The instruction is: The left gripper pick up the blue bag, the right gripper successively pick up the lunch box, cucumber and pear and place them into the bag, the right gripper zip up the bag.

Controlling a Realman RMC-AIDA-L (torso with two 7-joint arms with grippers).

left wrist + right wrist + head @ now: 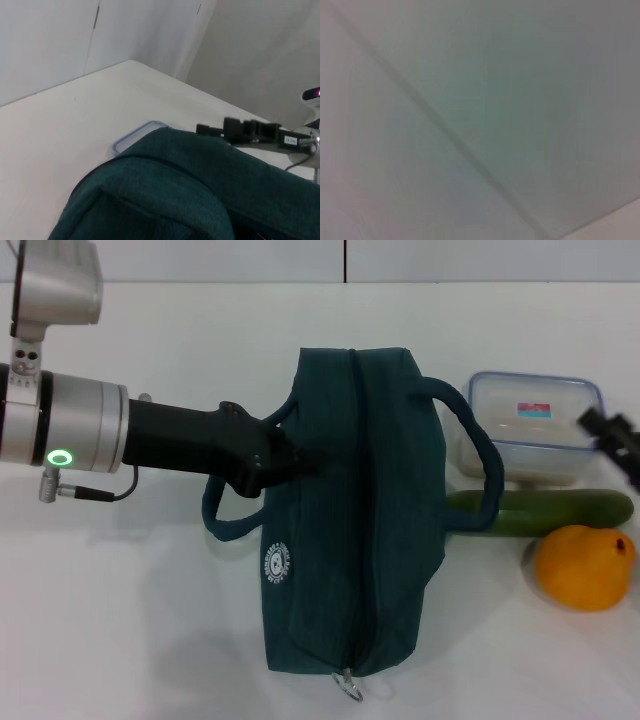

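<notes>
The blue bag (350, 510) lies on the white table with its zipper run closed along the top and the ring pull (350, 686) at the near end. My left gripper (275, 458) grips the bag's left side, over one loop handle (222, 525). In the left wrist view the bag (200, 190) fills the foreground. To its right stands the lunch box (535, 425), with the cucumber (560, 512) in front of it and the pear (585, 567) nearest. My right gripper (605, 433) hovers at the lunch box's right corner and also shows in the left wrist view (210, 131).
The bag's other handle (480, 455) arches over the cucumber's left end. Bare table (120, 620) stretches to the left and front of the bag. A wall stands behind the table. The right wrist view holds only a blurred grey surface with a seam.
</notes>
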